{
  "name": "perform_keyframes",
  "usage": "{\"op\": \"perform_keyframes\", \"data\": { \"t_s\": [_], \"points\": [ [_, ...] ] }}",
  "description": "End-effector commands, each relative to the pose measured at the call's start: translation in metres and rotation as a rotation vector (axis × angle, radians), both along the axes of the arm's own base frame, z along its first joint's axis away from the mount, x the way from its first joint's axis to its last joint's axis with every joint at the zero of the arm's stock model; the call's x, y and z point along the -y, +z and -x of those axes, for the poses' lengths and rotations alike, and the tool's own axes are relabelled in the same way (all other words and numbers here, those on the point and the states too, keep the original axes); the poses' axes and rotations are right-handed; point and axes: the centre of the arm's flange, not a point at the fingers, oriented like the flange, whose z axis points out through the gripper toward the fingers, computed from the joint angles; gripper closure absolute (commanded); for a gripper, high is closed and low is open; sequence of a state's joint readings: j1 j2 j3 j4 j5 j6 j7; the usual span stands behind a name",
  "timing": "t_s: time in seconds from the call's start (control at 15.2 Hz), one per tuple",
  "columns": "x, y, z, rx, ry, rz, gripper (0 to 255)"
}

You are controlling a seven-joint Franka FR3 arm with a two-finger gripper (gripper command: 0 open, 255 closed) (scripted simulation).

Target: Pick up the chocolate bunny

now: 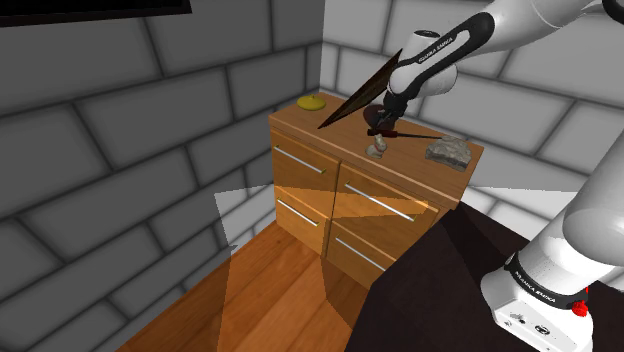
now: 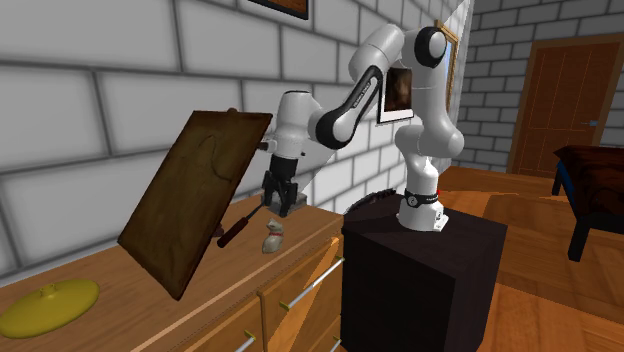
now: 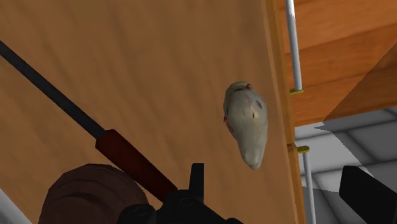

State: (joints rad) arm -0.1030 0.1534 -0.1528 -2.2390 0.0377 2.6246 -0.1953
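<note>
Pale, cream-grey bunny (image 3: 247, 121) on the dresser top (image 3: 127, 63) — hand (image 3: 273, 178) above it, spread wide; empty

Wrist view: the right finger (image 3: 368, 191) of the pincer (image 3: 272, 175) is cut by the picture's edge. The pincer body hides the handle end of the red-handled tool (image 3: 130, 159) and part of the brown round thing (image 3: 86, 191), which also runs off the edge. The tool's dark shaft leaves the picture, tip unseen.

Shoulder view: the tilted board (image 1: 350, 98) has its upper end behind the wrist. Can't tell what props it. The stand (image 1: 440, 290) is cut at the lower edge.

Second exterior view: the bunny (image 2: 271, 238) is small, but its rough shape can be read. The yellow lid (image 2: 50, 305) is clipped at the view's left. The board hides part of the counter (image 2: 130, 320), and the drawer fronts are cut off below.
</note>
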Motion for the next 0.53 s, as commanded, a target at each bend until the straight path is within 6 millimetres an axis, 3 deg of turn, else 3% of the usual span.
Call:
{"op": "perform_keyframes", "data": {
  "t_s": [0.0,0.46],
  "points": [
    [0.007,-0.014,-0.003,-0.002,-0.01,0.004,0],
    [0.007,-0.048,-0.003,-0.002,-0.01,0.004,0]
  ]
}}
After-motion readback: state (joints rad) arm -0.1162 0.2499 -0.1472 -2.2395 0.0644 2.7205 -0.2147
